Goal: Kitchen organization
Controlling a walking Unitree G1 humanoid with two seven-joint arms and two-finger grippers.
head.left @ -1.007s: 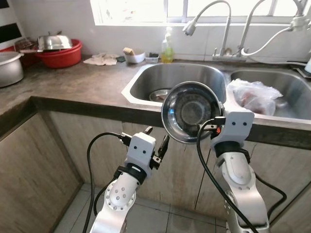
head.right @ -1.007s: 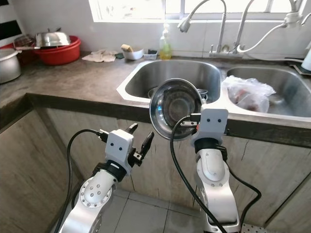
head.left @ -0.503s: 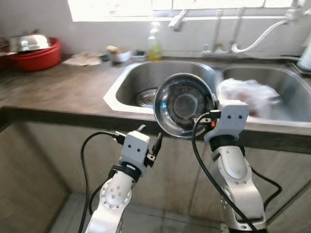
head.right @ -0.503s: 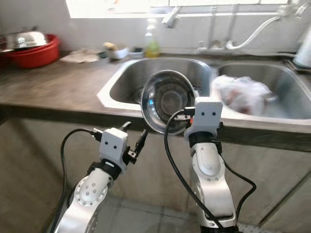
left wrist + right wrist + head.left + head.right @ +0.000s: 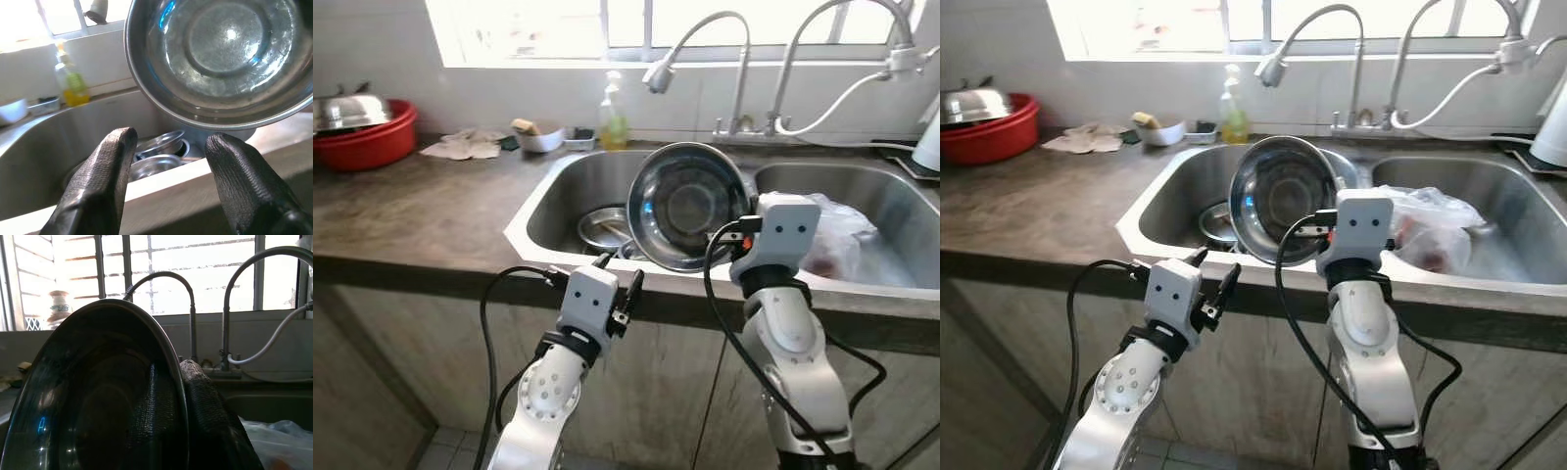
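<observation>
— Right gripper (image 5: 178,421)?
— Pinched on the rim of the steel bowl (image 5: 687,205), tipped on edge above the left sink basin (image 5: 570,201).
— Left gripper (image 5: 621,281)?
— Fingers spread, empty, at the counter edge (image 5: 431,266).

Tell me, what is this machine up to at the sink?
The robot stands at a double kitchen sink. Its right gripper grips a steel bowl by the rim, tipped on edge with the inside facing the robot, above the left basin. More steel dishes lie in that basin, and a plastic bag sits in the right one. The left gripper hangs open and empty in front of the counter edge.
</observation>
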